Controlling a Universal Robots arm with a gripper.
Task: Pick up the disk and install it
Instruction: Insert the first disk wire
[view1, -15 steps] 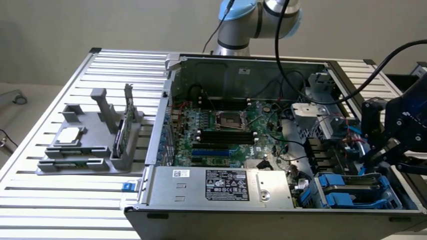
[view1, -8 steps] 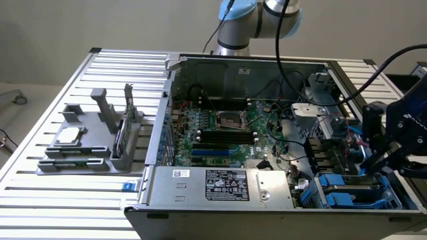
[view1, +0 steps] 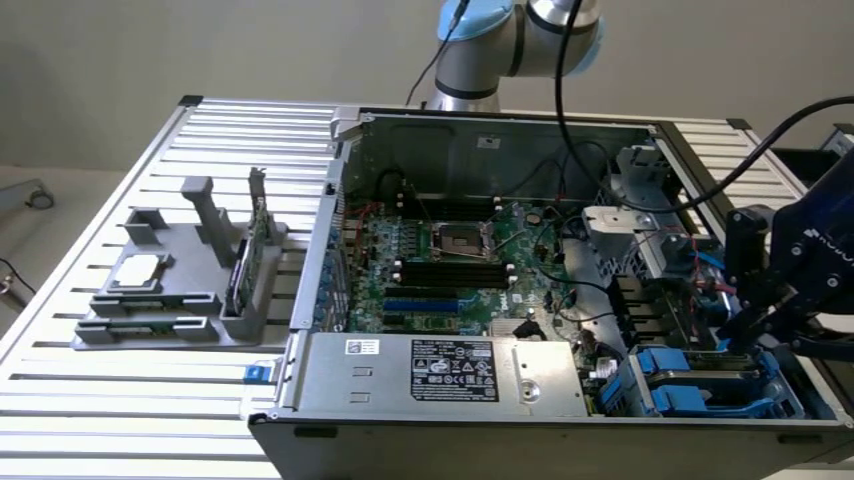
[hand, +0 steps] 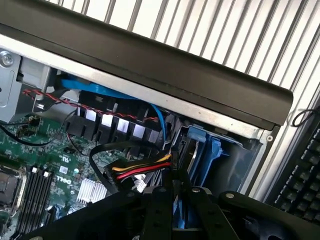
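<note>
My gripper (view1: 738, 335) hangs over the drive bay at the front corner of the open computer case (view1: 467, 130), on the exterior view's right. In the wrist view its two black fingers (hand: 157, 210) stand close together, shut, with no disk seen between them. Just beyond the fingertips sits the bay's blue plastic frame (hand: 205, 155), set against the case wall.
Blue drive carriers (view1: 674, 385) sit in the bay below the gripper. Red, yellow and black cables (hand: 140, 172) run close beside the fingers. The motherboard (view1: 454, 260) and power supply (view1: 441, 370) take up the case. A grey parts holder (view1: 174, 300) with a chip and green card stands on the exterior view's left.
</note>
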